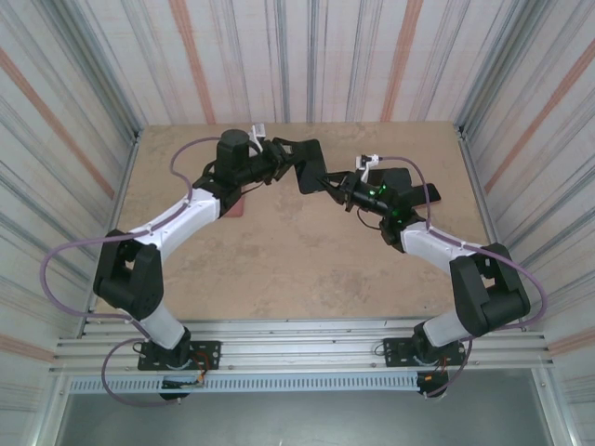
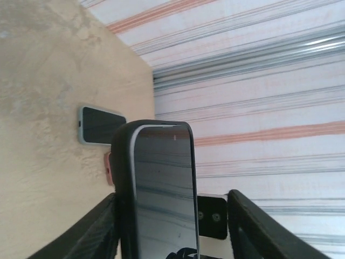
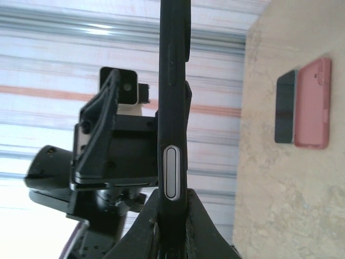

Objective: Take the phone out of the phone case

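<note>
At my right fingertips: my right gripper point(image 3: 172, 208) is clamped on the phone point(image 3: 172, 162), pinching it across face and back. The phone stands edge-on and runs toward 12 o'clock in the right wrist view.
Case: the black case point(image 2: 123, 178) wraps the phone's rim, and the phone sits fully inside it.
At my left fingertips: my left gripper point(image 2: 172, 199) has its fingers point(image 2: 102, 226) spread on either side of the cased phone. The finger at 9 o'clock lies against the case, and the one at 3 o'clock stands off with a gap.
Where the phone is: held up off the table point(image 1: 307, 269), over its far half. In the top view my left gripper is at 10 o'clock from the phone and my right gripper at 4 o'clock.
On the table: a second phone point(image 2: 99, 124) with a grey-green rim lies flat, and a pink case point(image 3: 312, 102) touches its side.
Around: striped walls point(image 1: 521, 84).
</note>
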